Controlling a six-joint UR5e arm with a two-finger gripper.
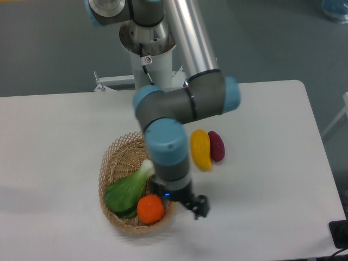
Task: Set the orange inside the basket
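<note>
Small round bright orange fruit (150, 209) in the oval tan wicker basket (111, 163) with open lattice weave; a green-leaved, pale-stalked vegetable (129, 188); an elongated yellow fruit (200, 149); a dark magenta oblong fruit (216, 145); a grey and light-blue arm (179, 103); a white table (272, 163)

Basket (111, 168): woven tan wicker, rough, with open lattice rim. Orange (150, 209): smooth, slightly glossy skin. Desk (54, 141): matt white, smooth top. Arm (185, 103): grey matt casings, blue plastic caps, polished metal tube. Pincer (199, 207): black, matt.
</note>
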